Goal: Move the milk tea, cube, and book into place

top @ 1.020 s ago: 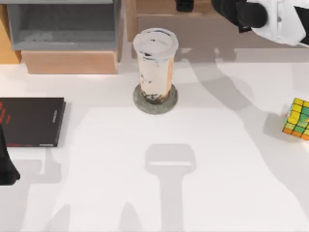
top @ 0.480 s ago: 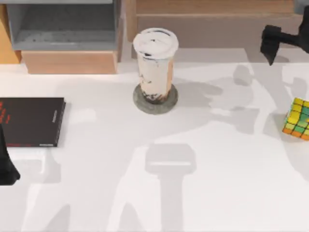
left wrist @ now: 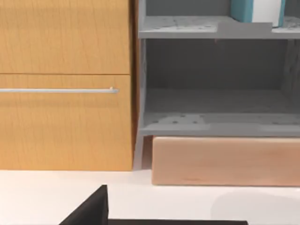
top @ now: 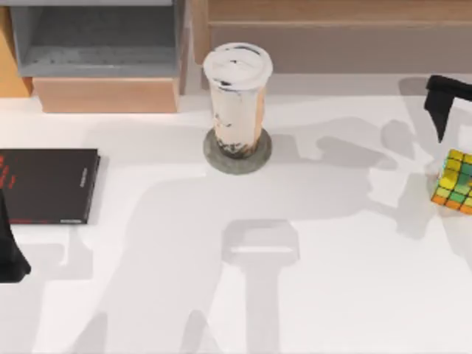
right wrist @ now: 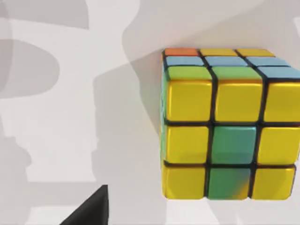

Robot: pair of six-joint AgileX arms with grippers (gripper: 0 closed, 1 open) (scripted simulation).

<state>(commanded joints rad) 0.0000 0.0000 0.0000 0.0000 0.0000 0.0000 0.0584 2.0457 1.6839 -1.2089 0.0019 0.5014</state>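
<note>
We count one milk tea [top: 237, 99], standing on one grey coaster [top: 237, 152]. Taking that coaster as our landmark, one cube [top: 456, 181] lies well to its right at the table's edge, and one thin black book [top: 46, 184] lies well to its left. We see one light-blue book [left wrist: 257, 11], upright on the upper level of one grey shelf unit [left wrist: 215, 75] behind and to the left of the coaster. Beside that unit we count one wooden cabinet [left wrist: 65, 84] with one metal handle [left wrist: 58, 90]. Two dark grippers: the left gripper [top: 11, 247] far left of the coaster, the right gripper [top: 446, 99] far right.
</note>
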